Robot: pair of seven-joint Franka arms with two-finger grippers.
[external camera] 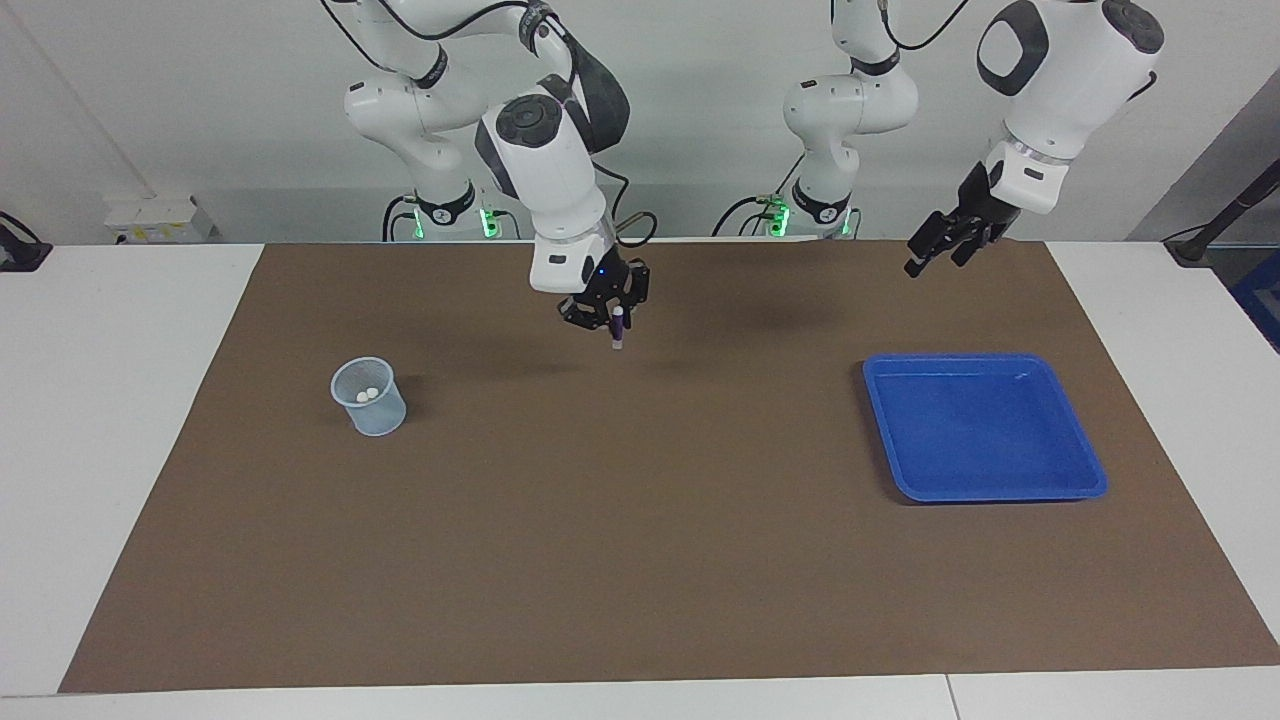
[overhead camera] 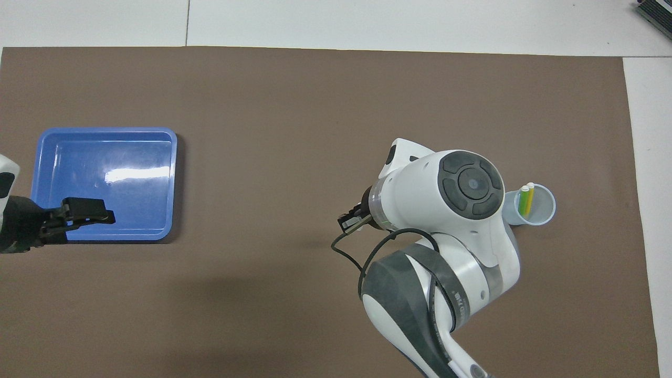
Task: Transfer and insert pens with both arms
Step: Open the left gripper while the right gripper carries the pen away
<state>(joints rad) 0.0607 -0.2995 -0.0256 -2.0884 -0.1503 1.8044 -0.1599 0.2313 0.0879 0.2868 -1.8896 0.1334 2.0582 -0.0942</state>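
Note:
My right gripper (external camera: 610, 322) is shut on the purple pen (external camera: 618, 328), which hangs upright with its whitish end down over the brown mat (external camera: 640, 560), between cup and tray. In the overhead view the right arm's wrist hides the pen, and only a bit of that gripper (overhead camera: 350, 220) shows. The yellow pen (overhead camera: 531, 197) and the green pen (overhead camera: 523, 202) stand in a pale blue mesh cup (external camera: 370, 398) toward the right arm's end; the cup also shows in the overhead view (overhead camera: 541, 212). My left gripper (external camera: 935, 252) is open and empty, up over the blue tray's robot-side edge (overhead camera: 86, 212).
The blue tray (external camera: 1000, 492) lies on the mat toward the left arm's end with nothing in it; its rim also shows in the overhead view (overhead camera: 105, 130). White table (external camera: 110, 400) borders the mat at both ends.

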